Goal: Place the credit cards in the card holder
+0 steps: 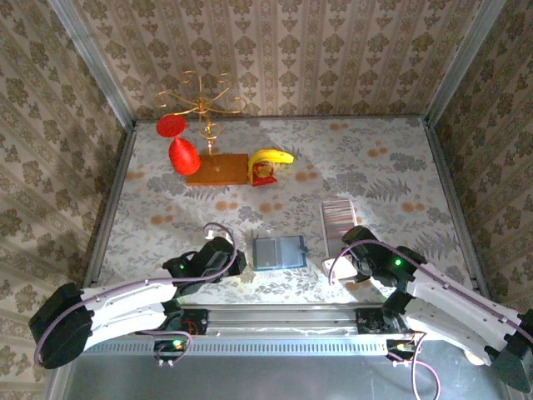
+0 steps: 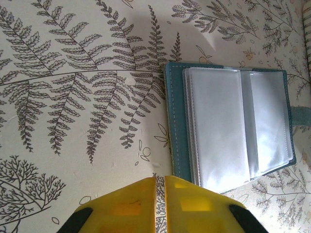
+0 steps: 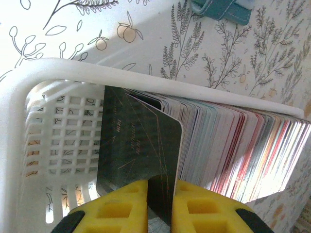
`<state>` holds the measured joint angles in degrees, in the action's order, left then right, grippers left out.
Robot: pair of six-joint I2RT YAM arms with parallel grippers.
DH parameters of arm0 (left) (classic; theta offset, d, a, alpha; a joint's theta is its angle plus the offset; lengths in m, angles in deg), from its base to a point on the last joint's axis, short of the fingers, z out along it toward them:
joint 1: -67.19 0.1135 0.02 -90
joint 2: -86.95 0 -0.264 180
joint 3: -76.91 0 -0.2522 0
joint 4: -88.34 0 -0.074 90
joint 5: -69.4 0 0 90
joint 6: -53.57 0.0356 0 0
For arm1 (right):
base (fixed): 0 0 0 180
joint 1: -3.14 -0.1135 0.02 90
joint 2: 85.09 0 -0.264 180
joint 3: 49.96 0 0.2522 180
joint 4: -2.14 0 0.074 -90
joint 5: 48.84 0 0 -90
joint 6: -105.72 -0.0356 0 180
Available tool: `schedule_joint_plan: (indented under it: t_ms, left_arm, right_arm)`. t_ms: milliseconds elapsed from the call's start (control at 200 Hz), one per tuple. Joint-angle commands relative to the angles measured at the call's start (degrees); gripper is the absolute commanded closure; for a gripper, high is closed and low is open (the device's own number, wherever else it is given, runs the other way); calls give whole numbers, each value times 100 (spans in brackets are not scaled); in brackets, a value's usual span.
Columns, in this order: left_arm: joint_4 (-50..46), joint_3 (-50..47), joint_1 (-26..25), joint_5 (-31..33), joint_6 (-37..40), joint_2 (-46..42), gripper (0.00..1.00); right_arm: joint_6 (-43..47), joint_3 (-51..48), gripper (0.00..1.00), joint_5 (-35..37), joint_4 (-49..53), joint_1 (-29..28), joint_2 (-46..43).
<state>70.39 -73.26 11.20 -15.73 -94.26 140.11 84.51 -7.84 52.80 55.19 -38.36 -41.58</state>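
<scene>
The teal card holder (image 1: 279, 252) lies open on the table between the arms, its clear sleeves (image 2: 218, 131) facing up. My left gripper (image 2: 159, 182) sits just off its near left corner, fingers together with nothing between them. The credit cards (image 3: 233, 145) stand on edge as a row in the white mesh tray (image 3: 63, 73). My right gripper (image 3: 160, 187) is closing on the front card, a dark one (image 3: 138, 145), which still stands at the near end of the row. In the top view the right gripper (image 1: 354, 254) is at the tray's near end.
A gold wire stand (image 1: 200, 104) on a wooden base (image 1: 218, 169) holds red pieces (image 1: 181, 154) at the back left, with a banana (image 1: 273, 157) beside it. Patterned walls close in the table on three sides. The holder's snap tab (image 3: 223, 9) lies just left of the tray.
</scene>
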Motion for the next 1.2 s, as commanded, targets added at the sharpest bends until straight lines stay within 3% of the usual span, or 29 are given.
schedule_joint_plan:
  t_ms: [0, 395, 580, 760, 895, 990, 1110, 1195]
  left_arm:
    - [29, 133, -62, -33, 47, 9, 87]
    - [20, 141, -75, -10, 52, 9, 88]
    - [-109, 228, -62, 15, 137, -12, 89]
    - [-204, 256, 21, -82, 157, -234, 89]
    - [-223, 264, 68, -95, 100, -377, 88]
    - [-154, 282, 81, -164, 67, -365, 87]
    - [-91, 345, 127, -273, 78, -206, 81]
    - [-33, 421, 208, -388, 96, 12, 78]
  right_arm:
    - [-69, 262, 84, 234, -81, 10, -121]
    - [-393, 590, 91, -89, 615, 10, -279]
    - [-1007, 1035, 100, -865, 1601, -7, -308]
    - [-2093, 1895, 100, -1868, 2239, -8, -421]
    - [-4327, 2205, 100, -1918, 966, -32, -506]
    - [-6559, 2200, 100, -1956, -179, -46, -271]
    - [-9424, 2156, 100, -2232, -1299, -44, 624]
    - [-10636, 2184, 100, -2559, -1631, -56, 1364]
